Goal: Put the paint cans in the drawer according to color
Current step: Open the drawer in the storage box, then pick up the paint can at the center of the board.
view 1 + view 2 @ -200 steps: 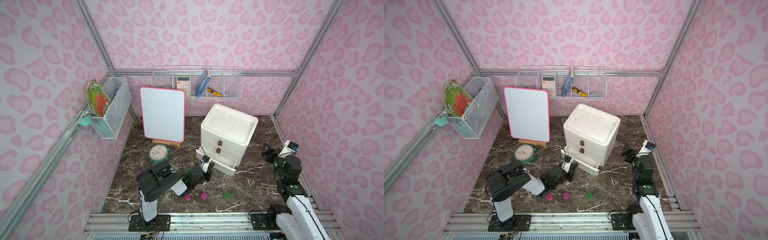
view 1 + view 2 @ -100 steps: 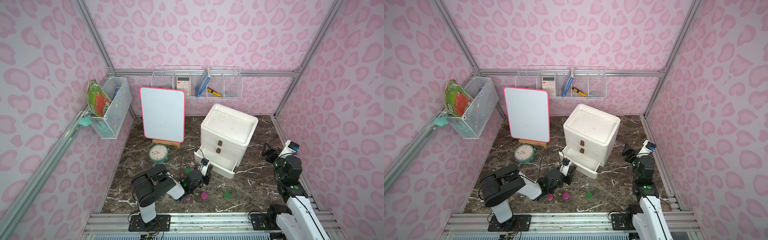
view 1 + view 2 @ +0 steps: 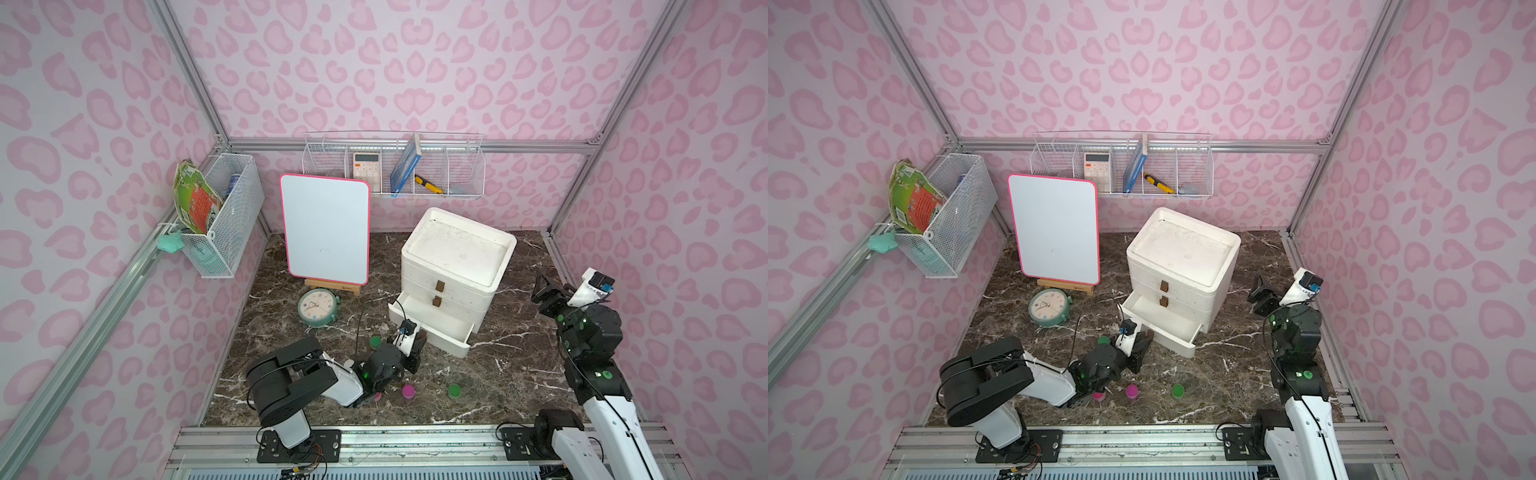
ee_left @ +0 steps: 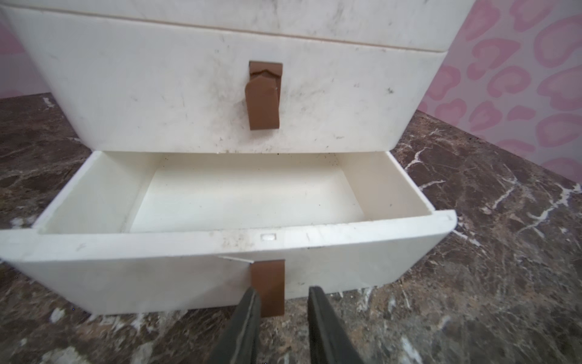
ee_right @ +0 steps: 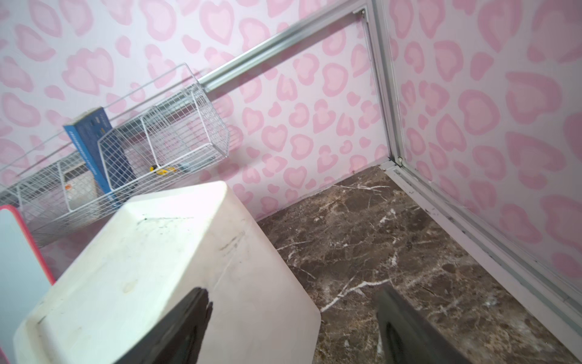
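The white drawer chest [image 3: 490, 270] stands at the back middle, its bottom drawer [image 4: 220, 236] pulled out and empty inside. My left gripper [image 4: 283, 291] is open just in front of that drawer's brown tab handle [image 4: 267, 280]; the tab sits in the gap beside one finger. In both top views, paint cans lie on the marble: a green one [image 3: 375, 341] beside the left wrist, a magenta one [image 3: 408, 391], a green one [image 3: 454, 391], and a pink one [image 3: 1098, 395] half hidden under the left arm. My right gripper [image 5: 294, 293] is open and holds nothing, right of the chest.
A whiteboard on a wooden easel [image 3: 325, 228] and a mint alarm clock [image 3: 318, 307] stand left of the chest. Wire baskets hang on the back wall [image 3: 395, 183] and left wall [image 3: 224, 216]. An aluminium rail [image 3: 374, 440] borders the front edge.
The left gripper, shut on the bottom drawer's tab, drew back and pulled the drawer further out; its jaws have now parted off the tab. The right arm has risen.
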Robot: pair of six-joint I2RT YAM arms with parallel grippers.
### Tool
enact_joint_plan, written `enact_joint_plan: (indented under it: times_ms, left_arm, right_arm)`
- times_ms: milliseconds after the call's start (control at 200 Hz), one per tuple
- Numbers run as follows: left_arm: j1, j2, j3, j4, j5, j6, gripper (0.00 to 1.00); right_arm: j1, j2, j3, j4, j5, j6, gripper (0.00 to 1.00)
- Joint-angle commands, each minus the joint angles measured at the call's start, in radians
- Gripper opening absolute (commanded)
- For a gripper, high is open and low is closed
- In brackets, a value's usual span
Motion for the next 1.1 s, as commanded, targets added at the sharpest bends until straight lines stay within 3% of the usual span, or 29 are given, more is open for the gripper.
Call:
enact_joint_plan:
  times_ms: [0,160,255,330,450,545,665,866,1096]
  left_arm:
    - [-0.016,-0.063,-0.024,0.006,-0.042,0.022,0.39]
    - [-0.02,-0.27,-0.039,-0.174,-0.126,-0.004,0.47]
    - [-0.02,-0.457,0.035,-0.541,-0.255,-0.1,0.51]
    - [-0.018,-0.557,0.1,-0.735,-0.351,-0.085,0.53]
    - [0.013,-0.696,0.123,-0.89,-0.44,-0.118,0.65]
    - [0.11,-0.794,0.155,-1.072,-0.396,-0.228,0.68]
    - [0.217,-0.884,0.17,-1.211,-0.375,-0.266,0.68]
    - [0.451,-1.034,0.172,-1.35,-0.273,-0.325,0.68]
    - [0.668,-1.129,0.187,-1.469,-0.087,-0.431,0.68]
  right_arm:
    - [0.067,0.022,0.107,-0.107,0.027,-0.061,0.85]
    - [0.355,0.122,0.322,-0.29,0.229,-0.151,0.83]
    - [0.582,0.214,0.445,-0.39,0.39,-0.197,0.83]
    - [0.764,0.306,0.538,-0.47,0.498,-0.233,0.83]
    - [0.942,0.46,0.663,-0.616,0.52,-0.253,0.84]
    - [1.009,0.579,0.752,-0.766,0.454,-0.193,0.84]
    - [1.087,0.647,0.761,-0.853,0.402,-0.105,0.85]
    - [1.121,0.72,0.604,-0.624,0.196,-0.005,0.82]
    - [1.138,1.006,0.701,-0.513,0.138,-0.009,0.84]
